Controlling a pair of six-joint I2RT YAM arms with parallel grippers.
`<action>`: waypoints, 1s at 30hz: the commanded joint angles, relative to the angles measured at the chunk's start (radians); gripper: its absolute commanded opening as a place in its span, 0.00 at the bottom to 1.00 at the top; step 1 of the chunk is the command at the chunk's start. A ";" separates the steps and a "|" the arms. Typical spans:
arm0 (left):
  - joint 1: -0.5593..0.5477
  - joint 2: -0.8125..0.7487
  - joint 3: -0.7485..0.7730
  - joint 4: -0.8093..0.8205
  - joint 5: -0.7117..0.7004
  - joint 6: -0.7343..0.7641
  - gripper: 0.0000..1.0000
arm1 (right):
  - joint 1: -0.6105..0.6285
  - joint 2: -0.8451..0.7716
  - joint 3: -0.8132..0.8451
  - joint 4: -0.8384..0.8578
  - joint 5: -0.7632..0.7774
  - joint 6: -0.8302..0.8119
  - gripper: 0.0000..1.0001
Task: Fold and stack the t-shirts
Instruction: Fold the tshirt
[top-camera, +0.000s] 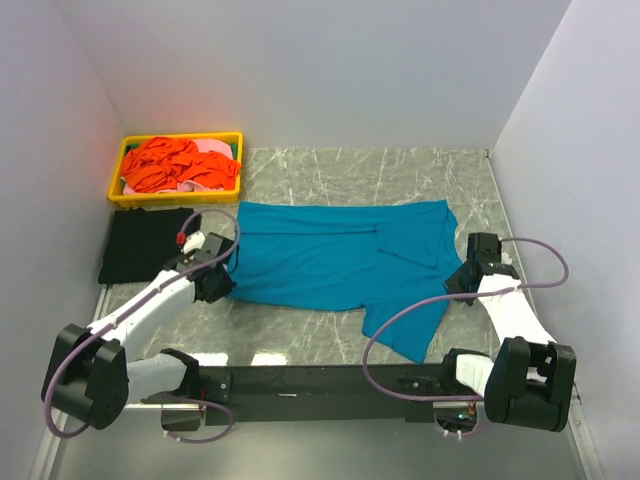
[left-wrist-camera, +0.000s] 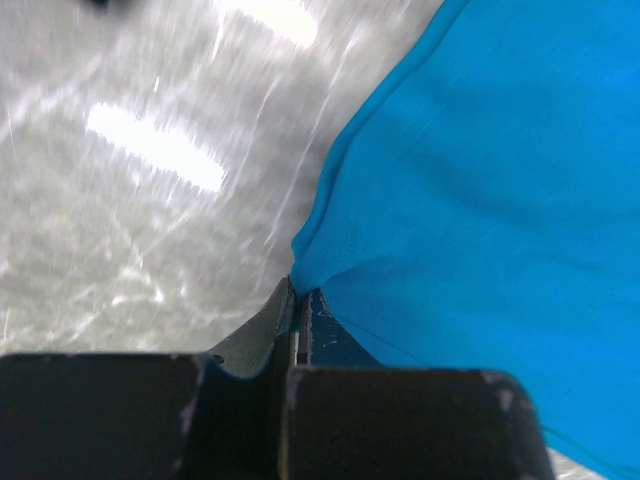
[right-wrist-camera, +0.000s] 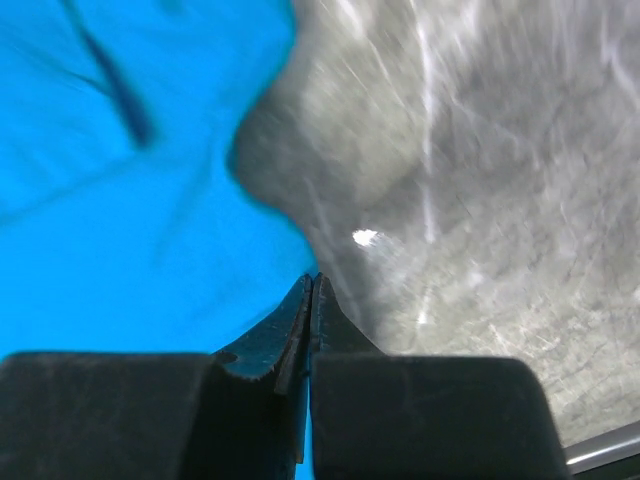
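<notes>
At your far left, the yellow tray (top-camera: 124, 168) sits in the back corner against the left wall, heaped with orange-red t-shirts (top-camera: 172, 165), with a pink one (top-camera: 211, 148) and a sliver of a green one (top-camera: 236, 150) at its right end. Just in front of it the black t-shirt (top-camera: 140, 245) lies flat, its left edge close to the wall (little room on that side). Your left claw (top-camera: 222, 272) is low at the black shirt's right edge; the left wrist view shows its jaws pressed together, pinching the left hem of the teal t-shirt (left-wrist-camera: 480, 200) into a small peak. That teal t-shirt (top-camera: 330, 255) is spread across the middle of the worktop (top-camera: 400, 170), its top edge fairly straight, and one flap trails down toward the black base rail (top-camera: 320, 380). Bare marble shows in a wide band behind the shirt up to the back wall and in a narrower band along its near edge. Your right claw (top-camera: 463, 275) is at the shirt's right edge, jaws pressed together on the cloth margin. Only a strip of bare worktop lies between it and the right wall.
</notes>
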 joint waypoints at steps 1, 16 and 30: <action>0.039 0.040 0.092 0.016 0.009 0.074 0.01 | 0.006 0.004 0.094 -0.006 0.032 -0.017 0.00; 0.137 0.362 0.403 0.040 0.081 0.201 0.01 | 0.005 0.280 0.359 0.022 -0.019 -0.052 0.00; 0.194 0.555 0.509 0.082 0.110 0.221 0.01 | 0.000 0.503 0.514 0.054 -0.040 -0.070 0.00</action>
